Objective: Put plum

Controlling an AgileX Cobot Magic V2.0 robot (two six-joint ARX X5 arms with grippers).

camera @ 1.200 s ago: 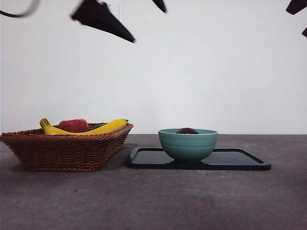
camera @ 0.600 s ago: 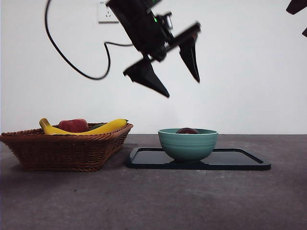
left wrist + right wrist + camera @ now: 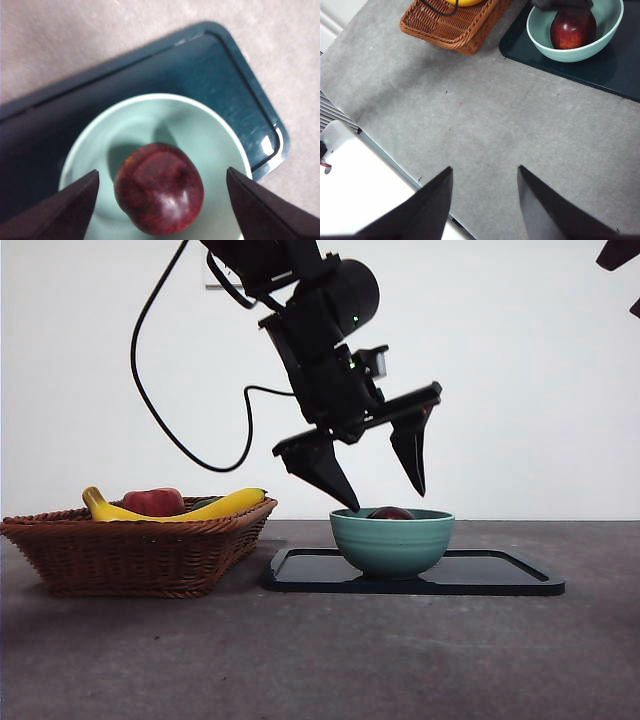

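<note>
The left hand [image 3: 385, 498] is held spread wide and empty just above the bowl [image 3: 392, 541], its jaws straddling the plum [image 3: 159, 188] without touching it. The plum is seated inside the bowl, which is set on the left part of a dark tray [image 3: 500, 575]. Farther left on the tabletop [image 3: 320, 660], a basket [image 3: 135, 550] with a banana [image 3: 215, 506] and a red fruit [image 3: 153, 502] is seen. The right hand [image 3: 485, 210] is parked high over the near tabletop, jaws apart, nothing held.
</note>
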